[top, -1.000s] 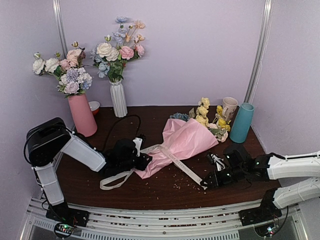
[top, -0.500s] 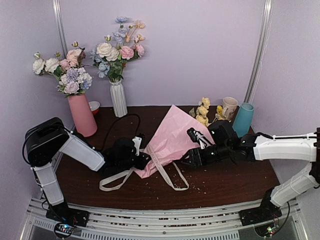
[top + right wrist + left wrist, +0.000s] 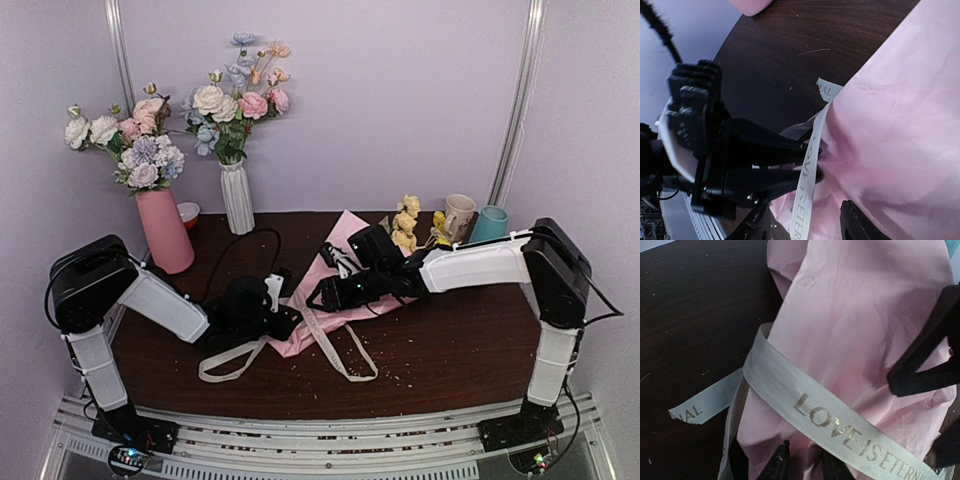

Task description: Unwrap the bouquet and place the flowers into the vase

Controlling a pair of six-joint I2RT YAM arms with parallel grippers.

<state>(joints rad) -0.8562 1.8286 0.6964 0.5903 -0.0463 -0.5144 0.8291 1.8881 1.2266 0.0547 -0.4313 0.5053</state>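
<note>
Pink-wrapped bouquet (image 3: 850, 330) lies on the table (image 3: 450, 350), tip pinched by left claw (image 3: 292, 322), right claw (image 3: 318, 297) agape above (ribbon (image 3: 345, 360) trails nearward).

Top external: sat high at near side, looked down across table (image 3: 450, 350) toward back wall (image 3: 400, 100). Left wrist: very close above bouquet (image 3: 855, 315), ribbon (image 3: 830, 422) crossed frame. Right wrist: equally close, faced left gripper (image 3: 812, 160). All three shared bouquet's narrow end.
</note>
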